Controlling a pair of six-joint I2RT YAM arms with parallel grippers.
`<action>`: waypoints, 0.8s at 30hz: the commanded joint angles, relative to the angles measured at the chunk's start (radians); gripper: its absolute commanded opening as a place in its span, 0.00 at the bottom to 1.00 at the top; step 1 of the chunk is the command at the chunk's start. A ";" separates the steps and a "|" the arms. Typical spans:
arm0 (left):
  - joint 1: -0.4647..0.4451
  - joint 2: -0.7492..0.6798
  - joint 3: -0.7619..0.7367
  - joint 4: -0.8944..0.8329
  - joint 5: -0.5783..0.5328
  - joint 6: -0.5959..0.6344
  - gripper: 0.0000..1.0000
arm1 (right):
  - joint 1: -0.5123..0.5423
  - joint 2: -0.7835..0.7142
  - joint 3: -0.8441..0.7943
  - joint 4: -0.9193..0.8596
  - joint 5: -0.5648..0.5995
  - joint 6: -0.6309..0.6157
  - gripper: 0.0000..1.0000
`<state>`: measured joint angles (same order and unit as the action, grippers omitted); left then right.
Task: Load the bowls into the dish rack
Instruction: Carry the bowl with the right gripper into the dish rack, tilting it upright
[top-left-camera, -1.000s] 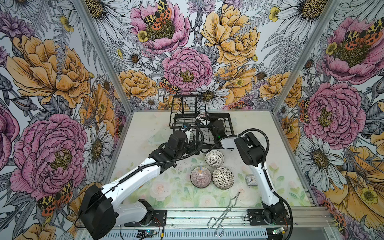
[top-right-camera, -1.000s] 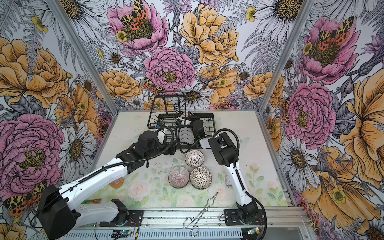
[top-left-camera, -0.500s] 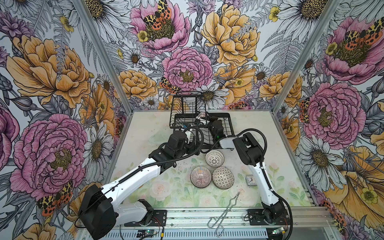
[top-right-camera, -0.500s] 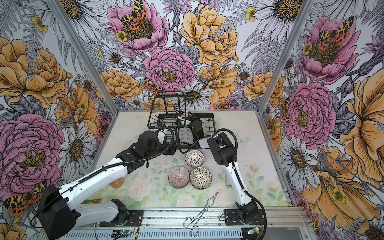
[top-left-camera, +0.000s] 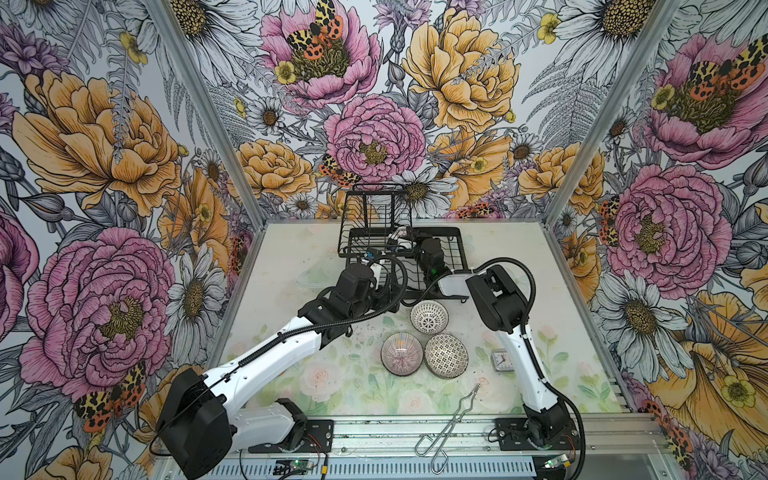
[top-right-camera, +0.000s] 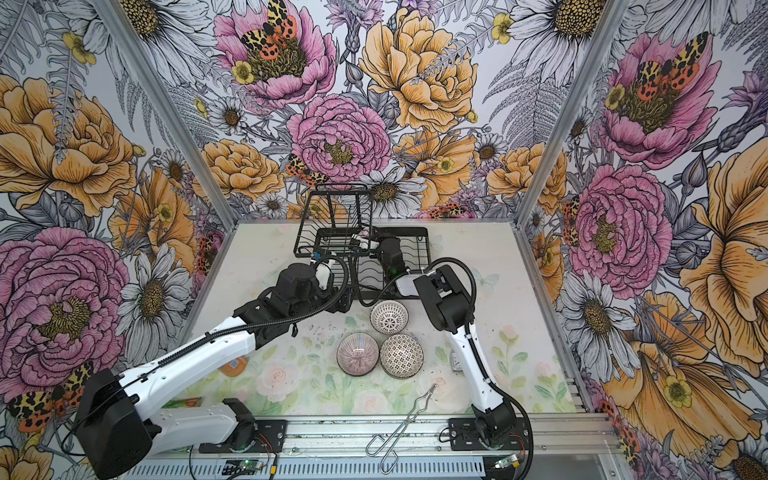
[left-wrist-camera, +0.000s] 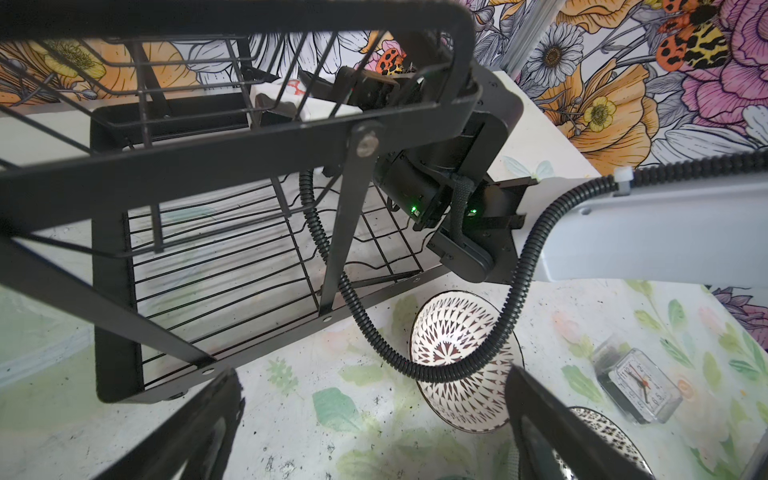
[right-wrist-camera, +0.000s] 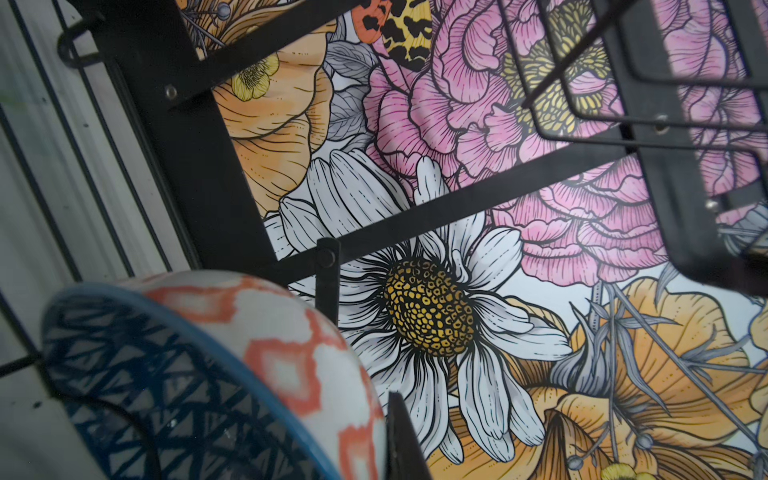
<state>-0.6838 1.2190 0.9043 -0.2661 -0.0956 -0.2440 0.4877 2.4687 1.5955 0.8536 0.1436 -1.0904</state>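
Note:
The black wire dish rack (top-left-camera: 459, 245) (top-right-camera: 424, 249) stands at the back of the table. My right gripper (right-wrist-camera: 368, 451) reaches into it under the raised shelf. It is shut on the rim of a bowl (right-wrist-camera: 208, 374) with blue triangles inside and orange marks outside, which shows as a pale patch (top-left-camera: 400, 240) in a top view. Three bowls sit on the table in front of the rack: black-white mosaic (top-left-camera: 429, 317) (left-wrist-camera: 461, 345), pink striped (top-left-camera: 402, 354), black-white dotted (top-left-camera: 446, 355). My left gripper (left-wrist-camera: 374, 440) hangs open and empty over the table by the rack's front left corner.
A small clock (top-left-camera: 498, 360) (left-wrist-camera: 636, 386) lies right of the bowls, beside the right arm. Metal tongs (top-left-camera: 453, 419) rest at the front edge. An orange item (top-right-camera: 232, 365) and a green packet (top-right-camera: 187, 402) lie under the left arm. The right arm's cable (left-wrist-camera: 415, 365) loops over the mosaic bowl.
The right arm's elbow has shifted slightly toward the rack. The left arm and the three bowls on the table have not moved.

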 joint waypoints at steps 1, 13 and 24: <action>0.006 -0.005 -0.013 0.001 0.016 -0.011 0.99 | 0.004 -0.027 0.007 -0.098 0.014 0.025 0.00; 0.006 -0.002 -0.015 0.001 0.012 -0.014 0.99 | -0.003 -0.052 0.007 -0.115 0.026 0.038 0.08; 0.010 -0.007 -0.022 0.005 0.000 -0.013 0.99 | -0.006 -0.078 -0.002 -0.110 0.036 0.041 0.23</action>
<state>-0.6838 1.2190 0.8959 -0.2661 -0.0956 -0.2470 0.4767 2.4481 1.6009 0.7582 0.1642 -1.0660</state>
